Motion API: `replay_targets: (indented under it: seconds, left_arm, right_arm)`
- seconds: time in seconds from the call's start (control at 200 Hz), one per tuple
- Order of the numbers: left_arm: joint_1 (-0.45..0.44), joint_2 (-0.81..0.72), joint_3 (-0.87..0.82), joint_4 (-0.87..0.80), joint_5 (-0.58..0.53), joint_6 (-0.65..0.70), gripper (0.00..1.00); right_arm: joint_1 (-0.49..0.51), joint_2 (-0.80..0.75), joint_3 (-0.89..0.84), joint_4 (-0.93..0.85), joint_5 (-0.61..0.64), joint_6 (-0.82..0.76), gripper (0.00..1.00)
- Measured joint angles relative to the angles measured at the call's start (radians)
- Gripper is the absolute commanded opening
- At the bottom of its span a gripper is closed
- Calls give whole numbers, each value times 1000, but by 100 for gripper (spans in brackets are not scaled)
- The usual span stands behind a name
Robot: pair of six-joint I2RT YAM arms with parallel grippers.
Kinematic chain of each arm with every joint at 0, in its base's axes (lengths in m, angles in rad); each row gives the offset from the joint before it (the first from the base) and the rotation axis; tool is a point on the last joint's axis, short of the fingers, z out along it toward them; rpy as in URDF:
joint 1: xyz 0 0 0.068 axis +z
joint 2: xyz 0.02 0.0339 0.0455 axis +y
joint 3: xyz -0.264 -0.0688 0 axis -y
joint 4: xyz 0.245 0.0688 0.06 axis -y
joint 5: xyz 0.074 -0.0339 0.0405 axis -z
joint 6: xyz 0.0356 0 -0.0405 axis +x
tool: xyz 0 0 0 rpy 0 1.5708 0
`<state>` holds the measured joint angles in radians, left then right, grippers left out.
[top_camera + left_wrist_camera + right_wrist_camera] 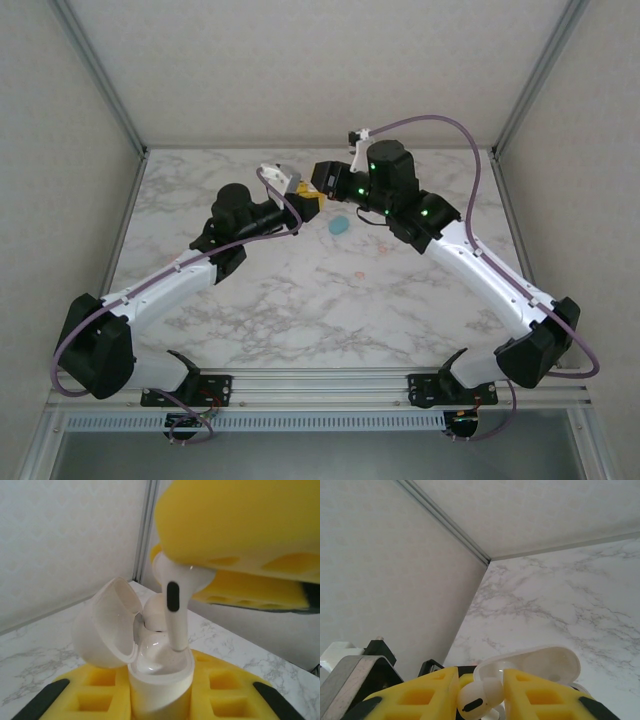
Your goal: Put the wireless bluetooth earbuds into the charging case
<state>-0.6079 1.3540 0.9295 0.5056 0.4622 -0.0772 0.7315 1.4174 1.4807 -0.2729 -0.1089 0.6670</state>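
Over marble table (300, 310), saw right gripper (480, 692) pinching slick-looking, likely featherlight earbud (176, 622) by its head, left gripper (160, 700) clamping case (161, 672) at 6 o'clock.

Charging case (161, 677) upright between the left gripper (160, 700) jaws, lid (102, 625) open to its left, earbud (173, 612) above it between the right gripper (481, 690) jaws, stem reaching down to the case opening, small oval thing (340, 224) on the counter (300, 310) just beside both grippers.

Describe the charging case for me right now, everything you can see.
The charging case is glossy white plastic, rounded, standing upright between the yellow pads of the left gripper. Its hinged lid is swung open to one side. A white earbud, held by the right gripper, has its stem tip inside the open well.
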Motion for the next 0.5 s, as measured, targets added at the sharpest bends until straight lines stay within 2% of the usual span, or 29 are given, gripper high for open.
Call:
replay_targets:
  seconds: [0.501]
  left_arm:
    - [0,1,0,17,-15,-18,4]
  right_arm:
    - [35,19,0,-1,38,-35,29]
